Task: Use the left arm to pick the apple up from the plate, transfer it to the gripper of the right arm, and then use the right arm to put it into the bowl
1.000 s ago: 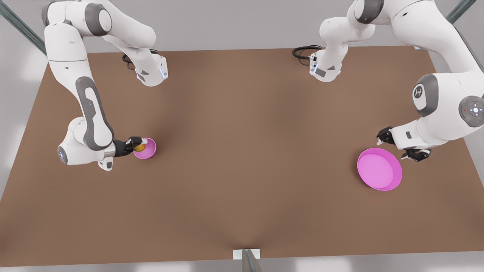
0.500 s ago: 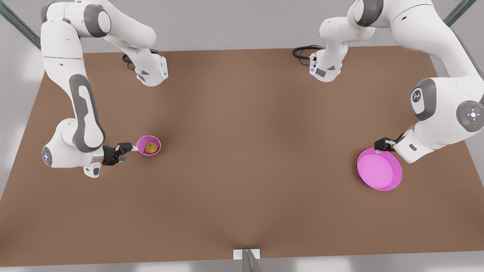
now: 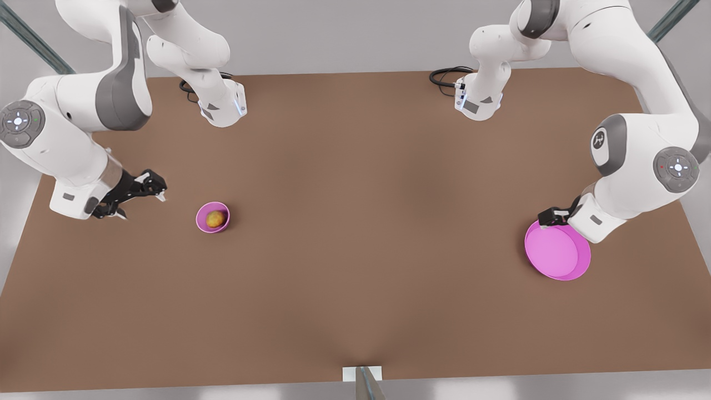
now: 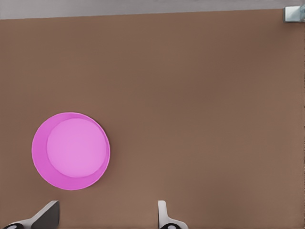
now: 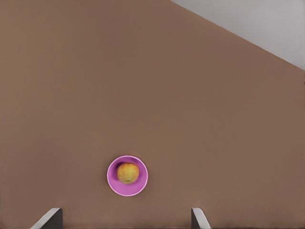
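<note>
Front view: apple (image 3: pixel 215 219) lay in the bowl (image 3: pixel 213 217), beside my spread, empty right claw (image 3: pixel 137 194). My left claw (image 3: pixel 550 216), also spread, hung at the plate (image 3: pixel 557 248) rim.

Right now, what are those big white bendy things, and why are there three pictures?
They are two robot arms, each ending in a claw. One picture looks down on the brown table. The other two come from little cameras on the arms' wrists. The right claw, open and holding nothing, hangs near the small pink bowl, and the apple sits inside that bowl. The left claw, also open, hangs by the big pink plate, which has nothing on it.
</note>
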